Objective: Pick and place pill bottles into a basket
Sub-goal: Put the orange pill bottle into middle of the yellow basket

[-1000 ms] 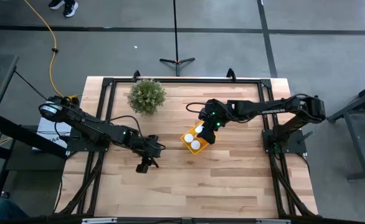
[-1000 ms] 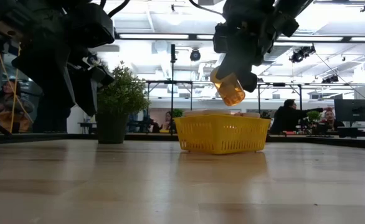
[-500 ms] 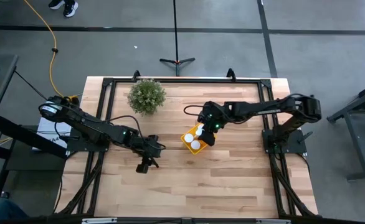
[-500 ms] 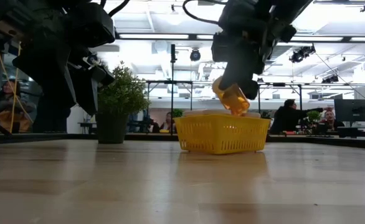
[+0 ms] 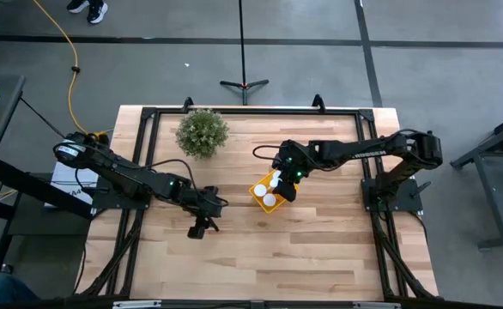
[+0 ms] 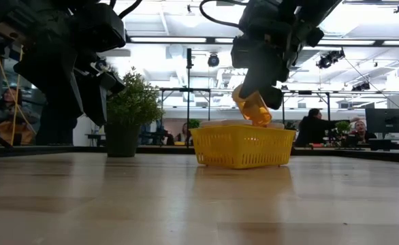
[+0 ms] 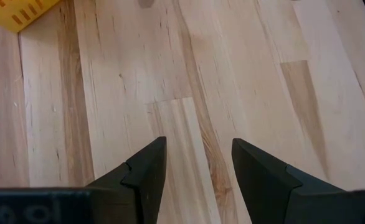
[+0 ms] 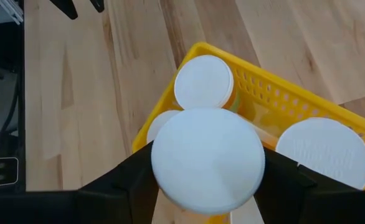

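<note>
My right gripper [image 5: 286,185] is shut on a pill bottle with an orange body [image 6: 254,107] and a white cap [image 8: 207,158]. It holds the bottle over the yellow basket [image 5: 258,190], which stands on the table mid-right. Other white-capped bottles stand in the basket [image 8: 203,82], [image 8: 322,149]. My left gripper [image 5: 202,227] hovers open and empty over bare wood, left of the basket. My right gripper pinches the bottle between its two fingers [image 8: 132,180], one on either side just below the cap. The fingers come from above, slanting down. The bottle hangs tilted, cap toward the wrist, its lower end [image 6: 259,120] at the height of the basket's rim [image 6: 240,129].
A bushy green potted plant [image 5: 203,131] stands at the table's far left. A corner of the basket [image 7: 20,12] shows in the left wrist view. People sit in the room beyond the table [image 6: 316,126]. Bare wood lies along the near side.
My right gripper has gone down toward the basket with the bottle, which stays tilted. The bottle's lower end has come from well above the rim down to rim height. Most of this drop came early in the second.
</note>
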